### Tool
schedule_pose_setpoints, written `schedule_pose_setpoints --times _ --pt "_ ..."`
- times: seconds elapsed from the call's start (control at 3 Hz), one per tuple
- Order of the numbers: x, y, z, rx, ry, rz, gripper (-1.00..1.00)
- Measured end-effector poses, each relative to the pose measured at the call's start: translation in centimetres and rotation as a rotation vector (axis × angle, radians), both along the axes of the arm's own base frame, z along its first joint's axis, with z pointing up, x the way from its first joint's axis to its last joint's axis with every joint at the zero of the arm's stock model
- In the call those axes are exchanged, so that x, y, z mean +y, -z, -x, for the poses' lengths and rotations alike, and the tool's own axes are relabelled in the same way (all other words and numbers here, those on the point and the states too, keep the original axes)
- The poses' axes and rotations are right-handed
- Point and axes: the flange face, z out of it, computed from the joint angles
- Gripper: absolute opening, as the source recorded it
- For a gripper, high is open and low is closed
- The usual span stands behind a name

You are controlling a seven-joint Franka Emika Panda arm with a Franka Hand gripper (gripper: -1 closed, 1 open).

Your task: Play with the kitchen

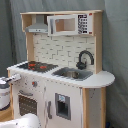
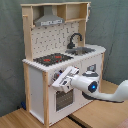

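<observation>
The kitchen (image 1: 95, 107) is a white and light-wood toy with a black-red stovetop (image 1: 36, 65), a black faucet (image 1: 84, 59) over the sink (image 1: 72, 74), and a grey hood (image 1: 37, 27). The second exterior view shows the kitchen (image 2: 35, 85) from its other side, with the stovetop (image 2: 50, 59) and faucet (image 2: 75, 40). My gripper (image 2: 57, 82) hovers right in front of the knob panel, just above the windowed oven door (image 2: 62, 100). In the first exterior view the gripper (image 1: 12, 78) sits at the kitchen's front left corner. Whether it touches the panel cannot be told.
My white arm (image 2: 107, 92) reaches in from the second exterior view's right, across the kitchen's front. A wooden floor (image 2: 20, 120) lies under the kitchen. A grey curtain (image 1: 117, 45) hangs behind it. A lower cabinet door (image 1: 62, 106) is shut.
</observation>
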Motion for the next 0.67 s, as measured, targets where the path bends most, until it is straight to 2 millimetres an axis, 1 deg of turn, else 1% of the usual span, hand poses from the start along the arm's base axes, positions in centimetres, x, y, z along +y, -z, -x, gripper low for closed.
schedule_pose_setpoints --times 0.33,0.67 --pt "0.00 0.00 0.00 0.000 0.000 0.000 1.00" --pt "-0.11 -0.34 -0.07 0.018 0.024 -0.202 1.00"
